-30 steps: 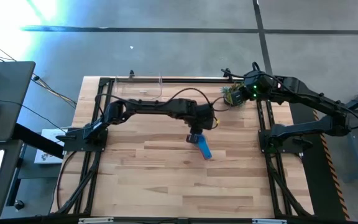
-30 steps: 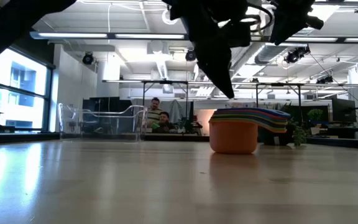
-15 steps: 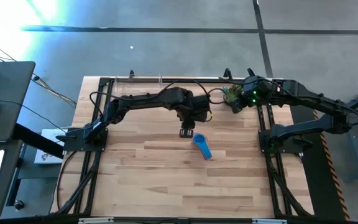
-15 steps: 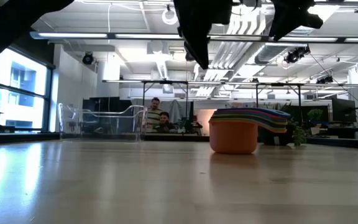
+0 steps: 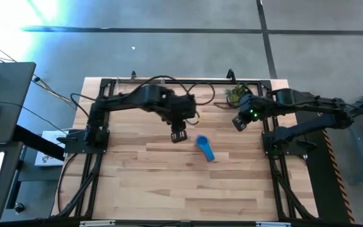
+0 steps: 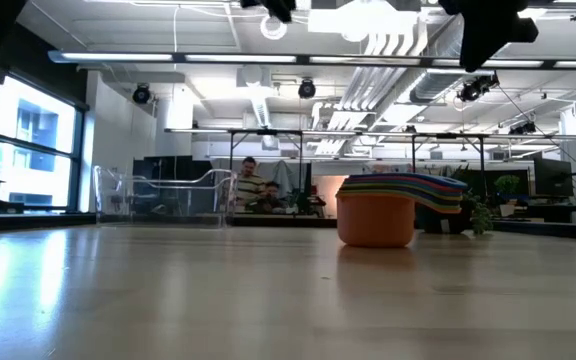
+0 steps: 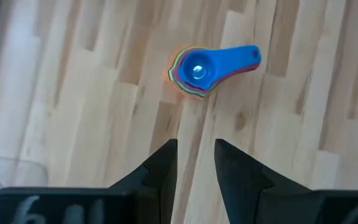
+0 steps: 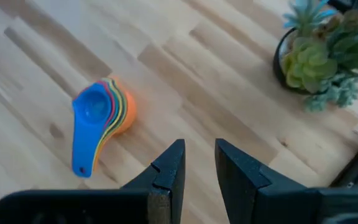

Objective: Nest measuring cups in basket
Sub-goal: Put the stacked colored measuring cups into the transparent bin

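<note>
The left arm has pulled back from the cups since the earlier frames. On the bench (image 5: pixel 169 183), the basket (image 6: pixel 163 195) sits at the far left of the low view, well apart from the measuring cups (image 5: pixel 204 147), which are stacked near the middle of the high view. The left gripper (image 5: pixel 179 136) hangs just left of them, fingers a little apart and holding nothing. The right gripper (image 5: pixel 237 122) is the same, but right of them. Nesting looks done; next, grab the stack and carry it to the basket.

1. Honestly can't read any text, brand or number anywhere in these shots.
2. The blue measuring cup (image 7: pixel 199 70) handle shows no legible size marking.
3. Nothing readable on the arms either.
</note>
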{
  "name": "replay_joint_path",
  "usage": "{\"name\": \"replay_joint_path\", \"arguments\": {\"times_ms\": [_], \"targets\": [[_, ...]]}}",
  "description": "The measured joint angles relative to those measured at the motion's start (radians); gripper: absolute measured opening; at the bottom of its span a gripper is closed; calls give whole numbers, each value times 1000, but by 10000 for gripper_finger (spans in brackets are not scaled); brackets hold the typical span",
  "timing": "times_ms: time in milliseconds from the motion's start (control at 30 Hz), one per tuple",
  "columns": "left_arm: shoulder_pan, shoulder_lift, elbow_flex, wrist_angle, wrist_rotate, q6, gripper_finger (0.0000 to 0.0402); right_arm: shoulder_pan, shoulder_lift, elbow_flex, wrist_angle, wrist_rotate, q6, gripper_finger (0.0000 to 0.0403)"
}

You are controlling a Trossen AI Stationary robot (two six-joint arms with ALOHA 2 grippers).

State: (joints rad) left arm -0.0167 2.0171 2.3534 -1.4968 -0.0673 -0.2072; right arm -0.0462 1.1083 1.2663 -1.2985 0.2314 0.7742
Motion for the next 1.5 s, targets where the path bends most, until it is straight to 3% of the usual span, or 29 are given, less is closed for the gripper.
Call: {"name": "replay_joint_path", "arguments": {"times_ms": [267, 400, 600, 1000, 1500], "targets": [[-104, -101, -1, -73, -182, -129, 96, 120, 74, 0, 3, -4, 121, 80], [-138, -152, -41, -71, -209, -132, 96, 177, 121, 0, 7, -4, 220, 80], [-156, -299, -278, -69, -219, -150, 96, 248, 217, 0, 14, -20, 356, 80], [-154, -708, -864, 158, -228, -250, 96, 290, 424, 0, 86, -57, 483, 80], [-155, -956, -1191, 207, -204, -342, 96, 289, 612, 0, 178, -96, 509, 80]]}}
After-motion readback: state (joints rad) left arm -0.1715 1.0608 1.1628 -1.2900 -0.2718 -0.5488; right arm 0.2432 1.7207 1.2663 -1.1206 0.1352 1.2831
